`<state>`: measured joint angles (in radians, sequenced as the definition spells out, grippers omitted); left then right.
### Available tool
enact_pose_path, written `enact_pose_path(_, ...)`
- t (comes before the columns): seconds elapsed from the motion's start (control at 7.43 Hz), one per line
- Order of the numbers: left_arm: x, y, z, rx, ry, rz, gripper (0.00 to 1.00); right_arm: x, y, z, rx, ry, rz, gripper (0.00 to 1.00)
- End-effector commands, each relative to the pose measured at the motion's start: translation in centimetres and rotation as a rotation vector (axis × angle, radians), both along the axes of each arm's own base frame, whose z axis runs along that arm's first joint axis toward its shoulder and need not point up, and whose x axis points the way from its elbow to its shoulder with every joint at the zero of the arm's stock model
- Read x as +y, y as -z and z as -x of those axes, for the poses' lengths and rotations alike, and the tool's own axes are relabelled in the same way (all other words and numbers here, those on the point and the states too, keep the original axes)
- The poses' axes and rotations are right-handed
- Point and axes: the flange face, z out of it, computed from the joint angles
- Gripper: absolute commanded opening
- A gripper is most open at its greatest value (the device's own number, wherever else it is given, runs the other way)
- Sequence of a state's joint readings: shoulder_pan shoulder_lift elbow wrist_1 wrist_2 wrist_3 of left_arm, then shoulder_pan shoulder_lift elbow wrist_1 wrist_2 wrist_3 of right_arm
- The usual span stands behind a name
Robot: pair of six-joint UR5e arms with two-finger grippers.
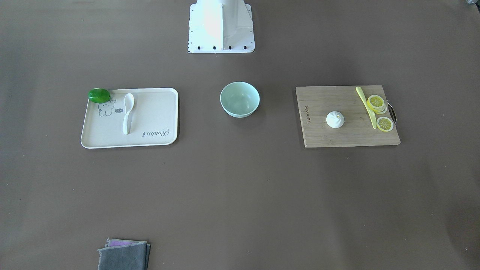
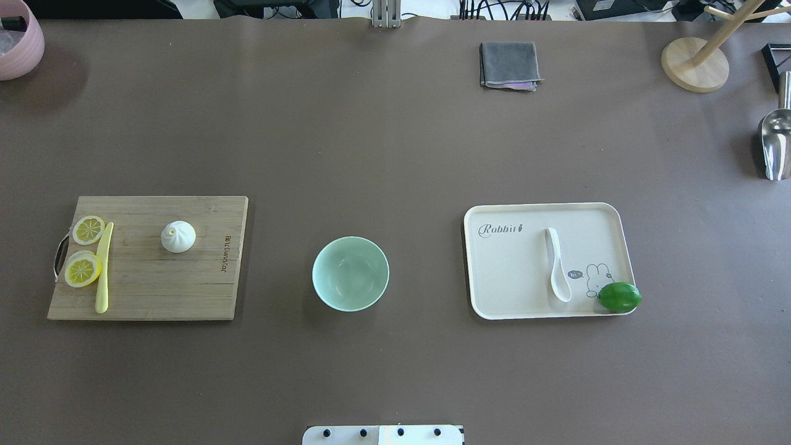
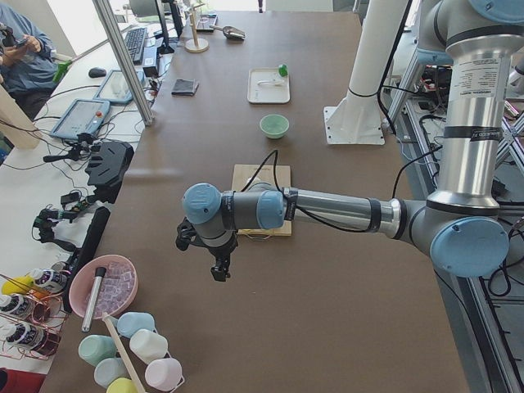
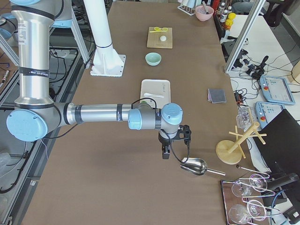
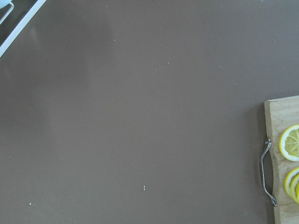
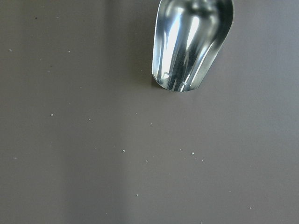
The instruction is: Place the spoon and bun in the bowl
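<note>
The white spoon (image 1: 127, 112) lies on a cream tray (image 1: 157, 123); it also shows in the overhead view (image 2: 558, 266). The white bun (image 1: 335, 119) sits on a wooden cutting board (image 1: 330, 101); it also shows in the overhead view (image 2: 178, 237). The mint-green bowl (image 2: 350, 273) stands empty between them. My left gripper (image 3: 219, 268) hangs over bare table beyond the board's handle end. My right gripper (image 4: 165, 152) hangs beside a metal scoop (image 4: 194, 166), far from the tray. I cannot tell whether either gripper is open or shut.
A green lime (image 2: 620, 296) sits on the tray's corner. Lemon slices (image 2: 88, 229) and a yellow-green knife (image 2: 103, 267) lie on the board. A folded grey cloth (image 2: 508, 65), a wooden stand (image 2: 695, 62) and a pink bowl (image 2: 18, 40) are at the far edge.
</note>
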<state>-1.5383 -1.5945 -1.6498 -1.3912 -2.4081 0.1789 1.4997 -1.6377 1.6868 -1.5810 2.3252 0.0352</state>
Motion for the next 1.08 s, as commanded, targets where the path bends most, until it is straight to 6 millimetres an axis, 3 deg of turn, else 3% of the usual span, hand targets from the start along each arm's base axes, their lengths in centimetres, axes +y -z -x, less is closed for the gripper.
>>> enact_pose_path(0.0, 0.2, -1.0, -0.1, 0.003, -0.002, 0.011, 0.98, 0.0, -0.8, 0.2, -0.007, 0.002, 0.016, 1.00)
enact_pose_path(0.13, 0.3, -0.5, 0.0, 0.006, 0.004, 0.006, 0.98, -0.2, -0.9, 1.7, -0.003, 0.029, 0.021, 1.00)
enact_pose_path(0.54, 0.1, 0.8, -0.4, 0.044, 0.024, 0.015, 0.98, -0.2, -0.1, 2.7, -0.070, 0.040, 0.023, 1.00)
enact_pose_path(0.67, -0.1, 1.4, -0.8, 0.039, 0.077, 0.074, 0.98, -0.2, 0.3, 4.0, -0.115, 0.047, 0.046, 1.00)
enact_pose_path(0.81, -0.3, 2.3, -1.5, 0.038, 0.085, 0.081, 0.98, -0.2, 1.0, 5.8, -0.157, 0.034, 0.098, 1.00)
enact_pose_path(0.94, -0.2, 2.4, -1.9, 0.036, 0.079, 0.080, 0.98, -0.3, 3.3, 10.3, -0.173, 0.066, 0.121, 1.00)
